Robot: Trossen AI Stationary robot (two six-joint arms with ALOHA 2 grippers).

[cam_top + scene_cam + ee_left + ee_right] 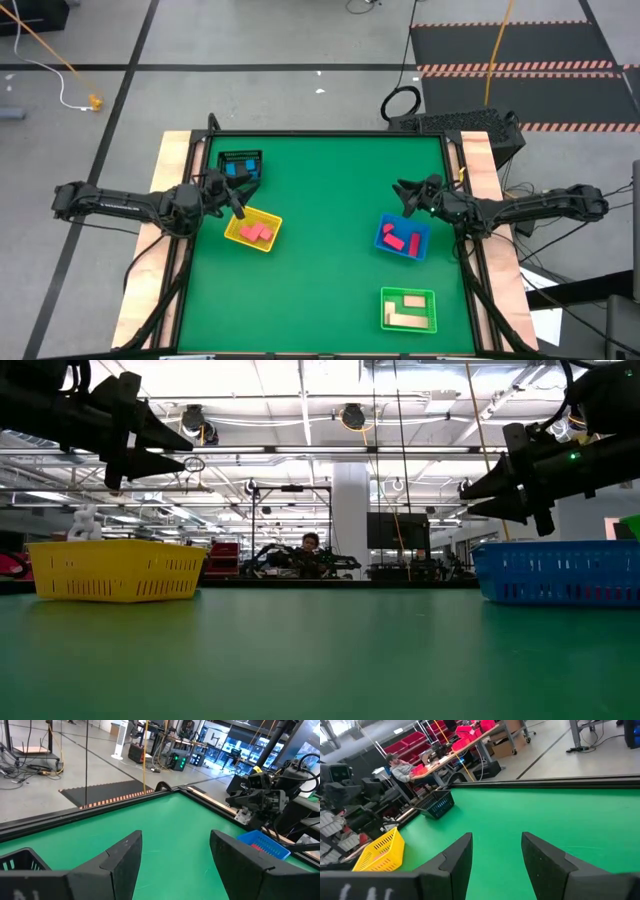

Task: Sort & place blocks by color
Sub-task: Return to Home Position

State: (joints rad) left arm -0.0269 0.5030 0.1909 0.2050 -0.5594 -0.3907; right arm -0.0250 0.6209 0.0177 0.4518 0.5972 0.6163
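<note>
at left, the left pincer, spread and empty, is held above the tabletop between the black tray, where blue blocks are kept, and the yellow tray, where pink blocks are gathered. farther right, red blocks are seen in the blue tray and tan blocks in the green tray. the right pincer, likewise spread and empty, is held beside the blue tray. no loose block is seen, so the sorting is judged done.

Industrial lab: red storage bins, workbenches, ceiling lights.
</note>
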